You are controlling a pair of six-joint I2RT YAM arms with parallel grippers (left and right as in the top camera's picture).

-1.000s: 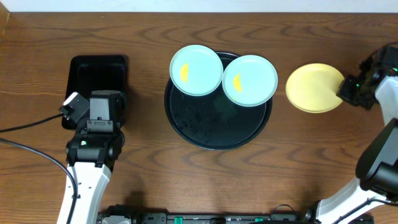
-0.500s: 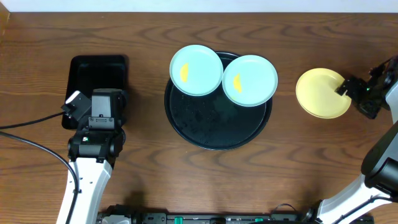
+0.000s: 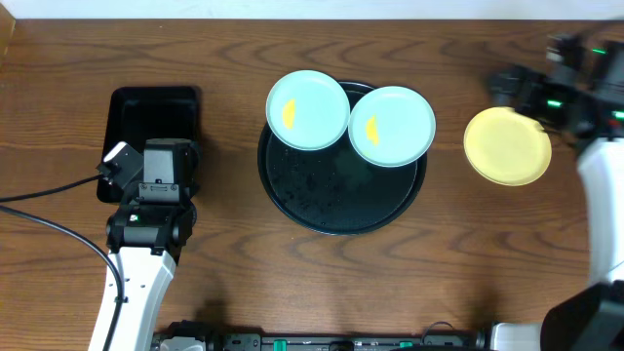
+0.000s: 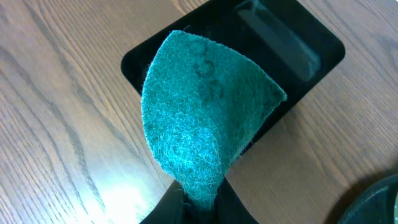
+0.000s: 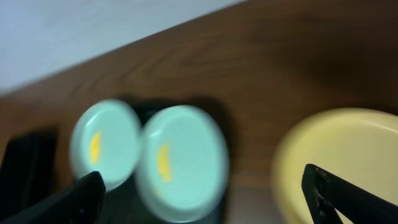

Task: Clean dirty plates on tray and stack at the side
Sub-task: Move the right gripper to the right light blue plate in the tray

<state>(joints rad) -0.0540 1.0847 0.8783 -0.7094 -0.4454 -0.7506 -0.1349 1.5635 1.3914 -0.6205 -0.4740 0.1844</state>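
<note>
Right gripper (image 3: 509, 90) cleared yellow plate (image 3: 507, 146) rim (jaws wide).

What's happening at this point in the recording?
The left gripper is shut on a green scouring pad, held over the small rectangular tray. The right gripper is open and holds nothing. The yellow plate lies on the table beside the round black tray, with no smear showing. The left blue plate and right blue plate sit on that tray's far edge, both smeared yellow.
</note>
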